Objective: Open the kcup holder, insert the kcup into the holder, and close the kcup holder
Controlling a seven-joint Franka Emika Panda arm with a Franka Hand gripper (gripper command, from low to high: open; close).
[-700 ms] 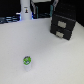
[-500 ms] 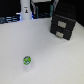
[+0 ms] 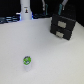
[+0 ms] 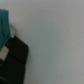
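The kcup holder [image 3: 62, 27] is a black box with pale slot handles on its front, standing on the white table at the back of the exterior view's right. Its drawers look shut. The kcup [image 3: 27, 61], a tiny green and white pod, lies on the table near the front, toward the exterior view's left and far from the holder. Pale grey fingers with teal pads hang above the holder's top left and to its left, where the gripper [image 3: 60, 9] is blurred, so its jaws cannot be read. The wrist view shows a black boxy shape [image 4: 14, 61] by white table; the kcup is not in it.
A white bottle-shaped object [image 3: 24, 10] with a black mark stands at the back, toward the exterior view's left. A teal object [image 4: 4, 27] sits at the wrist view's edge. The white table [image 3: 50, 60] spreads between the kcup and the holder.
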